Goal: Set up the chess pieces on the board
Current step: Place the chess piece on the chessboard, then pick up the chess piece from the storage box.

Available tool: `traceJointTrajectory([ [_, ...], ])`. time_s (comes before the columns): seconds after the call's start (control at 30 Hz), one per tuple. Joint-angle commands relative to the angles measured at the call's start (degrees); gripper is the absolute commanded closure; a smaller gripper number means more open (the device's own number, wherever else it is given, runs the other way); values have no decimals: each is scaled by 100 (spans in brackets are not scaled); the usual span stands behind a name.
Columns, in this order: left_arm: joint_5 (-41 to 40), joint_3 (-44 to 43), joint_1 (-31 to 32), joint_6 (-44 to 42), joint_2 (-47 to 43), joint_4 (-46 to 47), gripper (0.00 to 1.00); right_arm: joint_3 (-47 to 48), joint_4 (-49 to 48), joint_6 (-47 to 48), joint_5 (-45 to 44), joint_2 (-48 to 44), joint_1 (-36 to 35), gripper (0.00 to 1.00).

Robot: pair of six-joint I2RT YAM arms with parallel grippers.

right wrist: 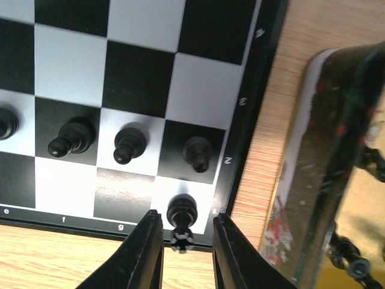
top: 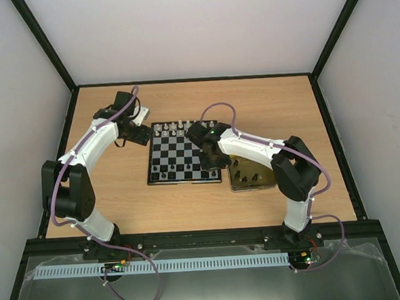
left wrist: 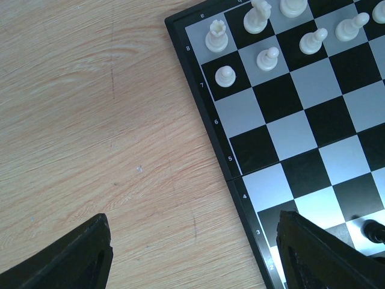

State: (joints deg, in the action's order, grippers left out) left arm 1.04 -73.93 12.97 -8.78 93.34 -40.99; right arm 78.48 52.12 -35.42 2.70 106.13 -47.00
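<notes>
A chessboard (top: 184,153) lies mid-tabletop (top: 190,205), with white pieces (top: 170,129) along its far edge and black pieces (top: 174,172) along its near edge. A metal tin (top: 255,180) holding dark pieces sits just beside its right side. The left fingers (top: 142,133) hang beside the far left corner. The right fingers (top: 214,161) are over the near right corner.

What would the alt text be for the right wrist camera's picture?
The right hand straddles a black rook on the corner square of the chessboard, fingers not visibly touching it. Black pawns line the next row; a metal tin stands at right.
</notes>
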Motion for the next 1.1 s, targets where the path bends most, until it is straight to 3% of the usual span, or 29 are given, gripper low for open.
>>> traceJointTrajectory([
  [0.0, 18, 55, 39, -19, -121, -17, 24, 209, 351, -29, -35, -470, 381, 77],
  [0.2, 17, 98, 37, -29, -149, 12, 24, -119, 405, 149, -54, -1078, 1449, 77],
  [0.33, 32, 55, 32, -29, -103, 4, 24, -318, 385, 376, -107, -1097, 1780, 77],
  [1.07, 46, -46, 37, -37, 47, -32, 24, -931, -259, 841, 727, -821, 1985, 78],
])
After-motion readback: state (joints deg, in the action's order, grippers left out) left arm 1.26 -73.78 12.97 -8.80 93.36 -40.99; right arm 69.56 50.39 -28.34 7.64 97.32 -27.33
